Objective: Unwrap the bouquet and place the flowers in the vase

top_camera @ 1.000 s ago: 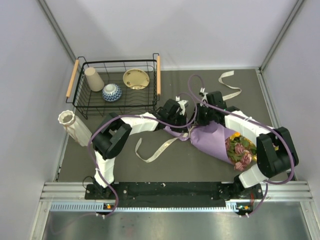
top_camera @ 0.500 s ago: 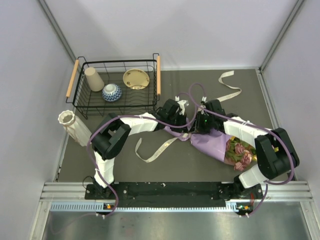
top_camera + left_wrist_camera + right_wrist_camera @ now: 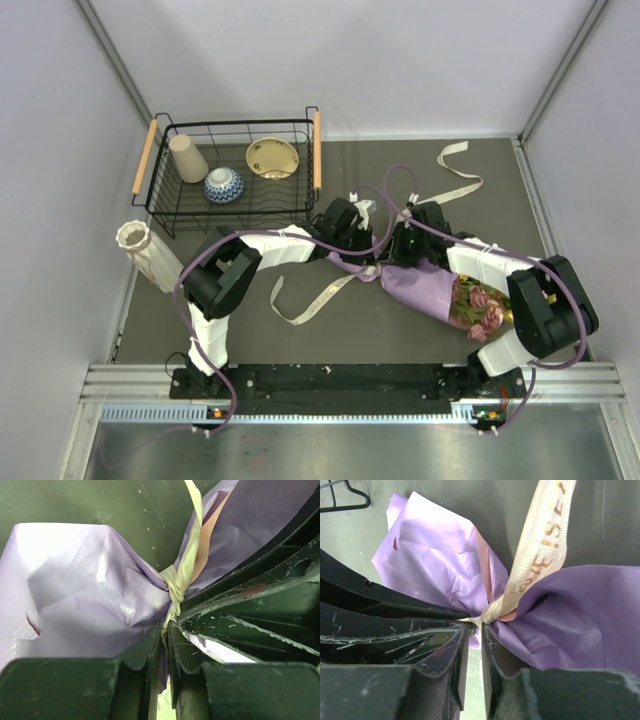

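The bouquet [image 3: 432,290] lies on the table, its lilac paper cone pointing left and the flowers [image 3: 480,305] at its lower right end. Both grippers meet at its tied neck. My left gripper [image 3: 366,258] [image 3: 166,626] is shut on the paper and cream ribbon [image 3: 182,575] just below the knot. My right gripper [image 3: 392,258] [image 3: 475,626] comes from the other side, its tips pinching the ribbon [image 3: 545,545] at the knot. The lilac paper [image 3: 570,610] fans out on both sides. The ribbed cream vase [image 3: 148,255] stands tilted at the far left.
A black wire basket [image 3: 160,215] at the back left holds a beige cup [image 3: 187,157], a blue-and-white bowl [image 3: 224,184] and a yellow dish [image 3: 272,157]. One ribbon tail [image 3: 310,297] trails on the table to the left, another [image 3: 458,170] lies at the back right.
My right gripper has come down to the bouquet's neck and narrowed onto the knot. The paper cone has shifted slightly. The left gripper has stayed in place.
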{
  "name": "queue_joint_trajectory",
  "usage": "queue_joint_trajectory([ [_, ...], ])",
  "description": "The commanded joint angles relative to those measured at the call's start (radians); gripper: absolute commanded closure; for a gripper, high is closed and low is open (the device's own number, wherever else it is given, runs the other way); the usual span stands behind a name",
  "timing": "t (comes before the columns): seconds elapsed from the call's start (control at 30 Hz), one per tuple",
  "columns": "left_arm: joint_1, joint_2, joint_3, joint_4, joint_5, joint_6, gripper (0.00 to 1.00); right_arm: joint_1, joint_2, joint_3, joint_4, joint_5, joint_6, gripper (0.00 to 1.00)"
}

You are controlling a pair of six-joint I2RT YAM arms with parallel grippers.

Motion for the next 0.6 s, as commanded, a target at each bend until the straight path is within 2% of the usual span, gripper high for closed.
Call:
queue_joint_trajectory([
  [0.0,0.002,-0.032,-0.010,0.013,0.011,0.011,0.84,0.006,0.011,-0.037,0.120,0.039,0.061,0.87],
  [0.1,0.002,-0.043,-0.013,0.008,-0.002,0.016,0.83,0.007,0.003,-0.054,0.163,0.053,0.070,1.00],
  [0.2,0.002,-0.057,-0.022,0.008,-0.008,0.023,0.78,0.006,-0.008,-0.056,0.179,0.047,0.051,1.00],
  [0.37,0.011,-0.077,-0.029,0.005,-0.034,0.034,0.59,0.006,-0.085,-0.065,0.186,0.019,0.001,1.00],
  [0.57,0.027,-0.037,-0.041,0.049,-0.014,-0.001,0.57,0.000,-0.201,-0.116,0.232,0.004,-0.030,1.00],
])
